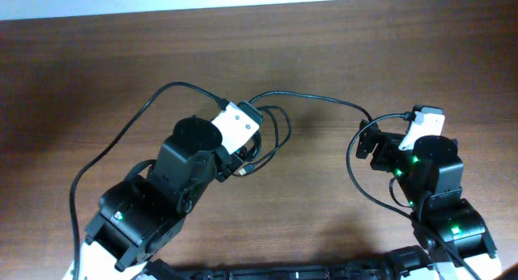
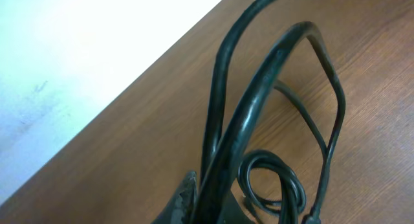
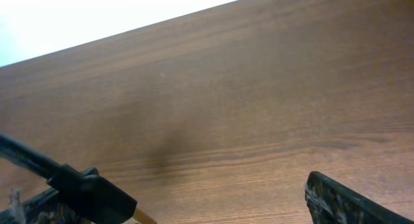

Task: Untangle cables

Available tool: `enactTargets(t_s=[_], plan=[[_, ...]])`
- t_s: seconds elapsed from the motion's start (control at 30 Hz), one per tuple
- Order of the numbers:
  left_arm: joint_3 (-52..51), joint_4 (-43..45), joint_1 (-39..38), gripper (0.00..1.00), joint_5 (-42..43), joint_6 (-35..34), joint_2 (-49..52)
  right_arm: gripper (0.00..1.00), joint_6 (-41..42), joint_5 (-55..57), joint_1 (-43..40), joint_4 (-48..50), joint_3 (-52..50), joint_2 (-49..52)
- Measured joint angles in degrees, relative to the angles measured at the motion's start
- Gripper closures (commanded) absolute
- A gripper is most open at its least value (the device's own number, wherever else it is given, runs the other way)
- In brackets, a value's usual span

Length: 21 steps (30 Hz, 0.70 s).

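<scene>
**Left:** the left gripper (image 1: pixel 243 164), jaws closed tight, pinches the thin black flexible cables (image 2: pixel 261 94). In the left wrist view they rise from between its fingers. Their loose loops hang just beside it above the brown wood-grain table (image 1: pixel 97 61).

**Centre:** one strand arcs across the table toward the right arm.

**Right:** the right gripper (image 1: pixel 374 144) stands wide open and grips nothing. A black plug end (image 3: pixel 87 188) shows just beside one finger.

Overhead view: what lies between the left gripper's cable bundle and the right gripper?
One thin black cable arcing over bare table, from the bundle toward the right gripper; overhead shows it.
</scene>
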Motion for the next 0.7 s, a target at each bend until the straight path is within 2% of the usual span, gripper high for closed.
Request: enactTargets(t_s=[0.1,0.2,0.23,0.3,0.43,0.53,0.6,0.67,0.7], plan=[[0.0,0.0,0.1,1.0,-0.5,5.8,0.0,0.01,-2.7,-4.5,-0.2,1.9,0.0,0.0],[0.0,0.3,0.1,1.0,-2.9,9.6,0.0,0.01,-10.2,-12.2,-0.2,2.2,0.0,0.0],[0.0,1.0,0.1,1.0,-6.8,9.9,0.0,0.01,-13.3,-15.4,-0.2,2.1,0.0,0.0],[0.0,2.8,0.9,1.0,-14.9,6.9,0.0,0.01,-15.4,-17.2,-0.2,2.1,0.0,0.0],[0.0,3.1,5.0,1.0,-24.4,-1.4,0.0,0.01,-17.1,-18.7,-0.2,2.0,0.0,0.0],[0.0,3.0,5.6,1.0,-23.1,-3.2,0.0,0.01,-17.1,-18.9,-0.2,2.4,0.0,0.0],[0.0,2.1,5.7,1.0,-17.9,-2.4,0.0,0.01,-16.5,-19.1,-0.2,3.4,0.0,0.0],[0.0,1.3,5.7,1.0,-10.4,1.1,0.0,0.01,-14.9,-19.1,-0.2,4.4,0.0,0.0],[0.0,0.2,5.7,1.0,-4.7,5.2,-0.1,0.01,-13.7,-19.1,-0.2,5.4,0.0,0.0]])
